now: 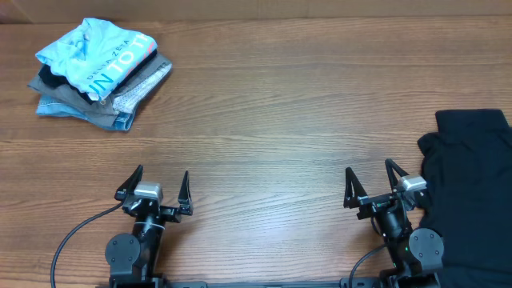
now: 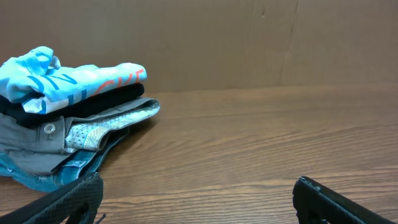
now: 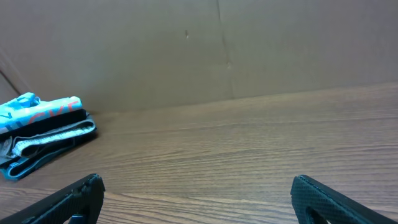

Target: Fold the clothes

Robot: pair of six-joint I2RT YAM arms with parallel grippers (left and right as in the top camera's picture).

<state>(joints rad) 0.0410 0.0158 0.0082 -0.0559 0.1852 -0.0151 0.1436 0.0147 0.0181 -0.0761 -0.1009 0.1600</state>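
Observation:
The black T-shirt (image 1: 472,184) lies crumpled at the right edge of the wooden table, partly cut off by the overhead view. It does not show in either wrist view. My right gripper (image 1: 372,178) is open and empty just left of the shirt, near the front edge; its fingers spread wide in the right wrist view (image 3: 196,202). My left gripper (image 1: 157,182) is open and empty at the front left, far from the shirt; its fingertips show wide apart in the left wrist view (image 2: 199,202).
A stack of folded garments (image 1: 100,76) sits at the far left, with a light-blue lettered shirt on top of dark, grey and denim pieces. It shows in the left wrist view (image 2: 68,118) and the right wrist view (image 3: 43,130). A brown wall backs the table.

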